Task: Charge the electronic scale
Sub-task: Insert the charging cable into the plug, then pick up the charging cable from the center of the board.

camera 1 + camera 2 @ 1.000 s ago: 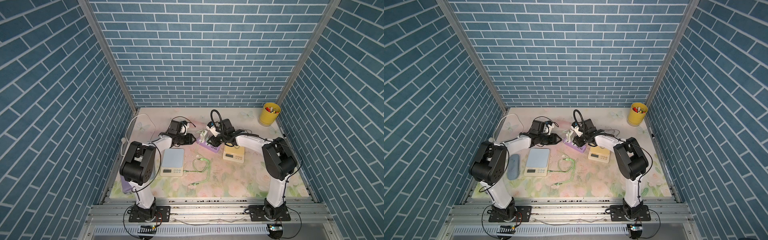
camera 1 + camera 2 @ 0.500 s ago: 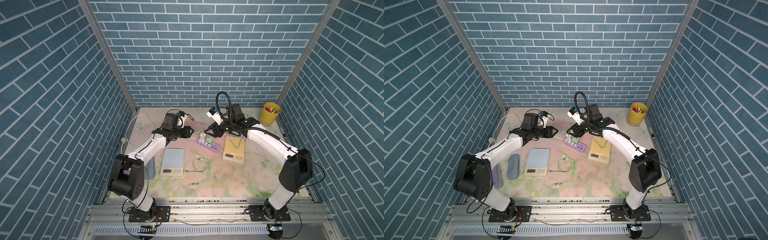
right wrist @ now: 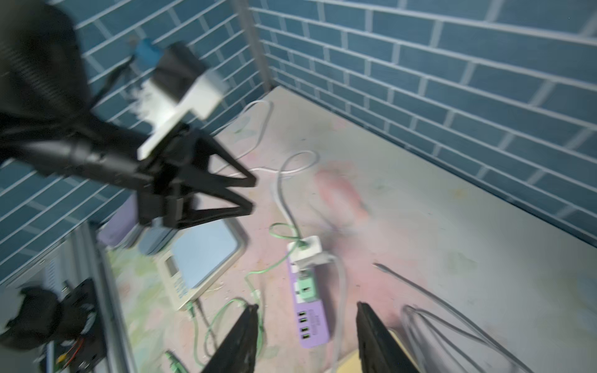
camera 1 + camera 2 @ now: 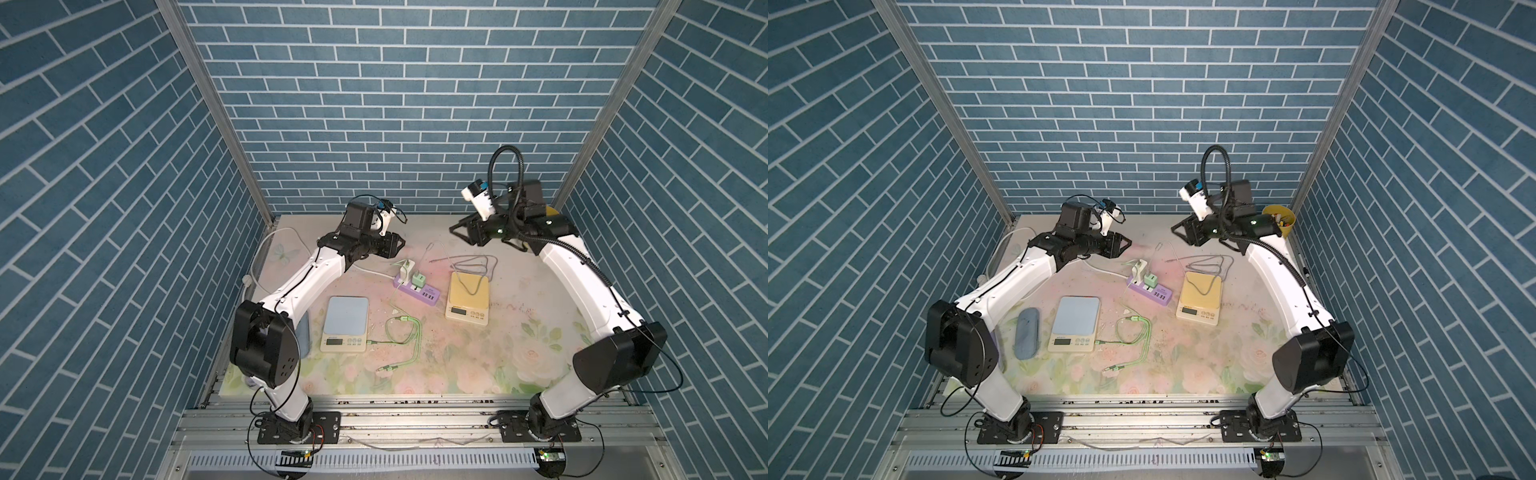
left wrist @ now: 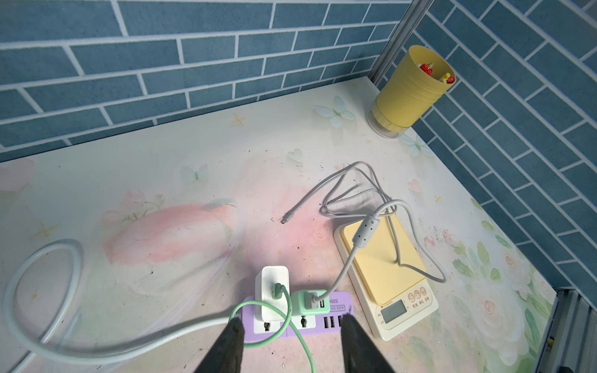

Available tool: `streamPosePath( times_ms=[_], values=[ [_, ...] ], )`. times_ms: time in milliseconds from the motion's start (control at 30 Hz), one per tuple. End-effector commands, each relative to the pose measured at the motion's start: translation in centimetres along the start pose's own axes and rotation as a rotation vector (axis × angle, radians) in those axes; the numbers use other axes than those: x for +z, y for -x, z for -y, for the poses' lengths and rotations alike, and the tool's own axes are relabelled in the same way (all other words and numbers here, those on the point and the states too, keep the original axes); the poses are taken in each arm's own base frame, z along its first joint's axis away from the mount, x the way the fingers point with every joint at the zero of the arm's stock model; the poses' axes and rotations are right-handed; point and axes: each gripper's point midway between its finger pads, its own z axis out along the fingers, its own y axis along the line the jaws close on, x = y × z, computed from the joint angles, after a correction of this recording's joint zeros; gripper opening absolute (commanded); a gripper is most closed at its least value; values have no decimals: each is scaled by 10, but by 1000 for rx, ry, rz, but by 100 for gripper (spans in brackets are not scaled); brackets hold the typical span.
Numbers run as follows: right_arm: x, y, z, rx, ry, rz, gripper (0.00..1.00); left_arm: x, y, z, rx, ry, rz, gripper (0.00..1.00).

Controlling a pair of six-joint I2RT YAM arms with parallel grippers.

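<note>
Blue brick walls all round, floral worktop (image 4: pixel 457 376) underneath. Left gripper (image 5: pixel 290 319) and right gripper (image 3: pixel 307 306) both hang in the air back from the purple power strip (image 4: pixel 428 296), jaws spread, nothing in them. Blue-topped scale (image 4: pixel 345 318) sits by the left arm with the green cable (image 4: pixel 417 345) reaching its side, can't tell if it's seated. Yellow-topped scale (image 4: pixel 468 299) has the grey cable (image 5: pixel 365 228) draped over it, plug end loose. Right wrist view is smeary, and the yellow cup (image 4: pixel 1283 220) is half hidden by the right arm.
</note>
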Motion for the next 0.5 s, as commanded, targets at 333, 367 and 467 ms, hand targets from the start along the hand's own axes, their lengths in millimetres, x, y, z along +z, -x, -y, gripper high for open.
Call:
streamPosePath(
  times_ms=[333,367,467],
  values=[
    [141,-149,118,-415,-183,-703,51,16,-35,-14,26,18,-134,51],
    [149,-157,119,-475,-180,-743,51,16,-37,-14,23,15,-139,51],
    [171,-169,117,-587,-149,-794,51,18,-41,-17,18,15,-148,51]
  ],
)
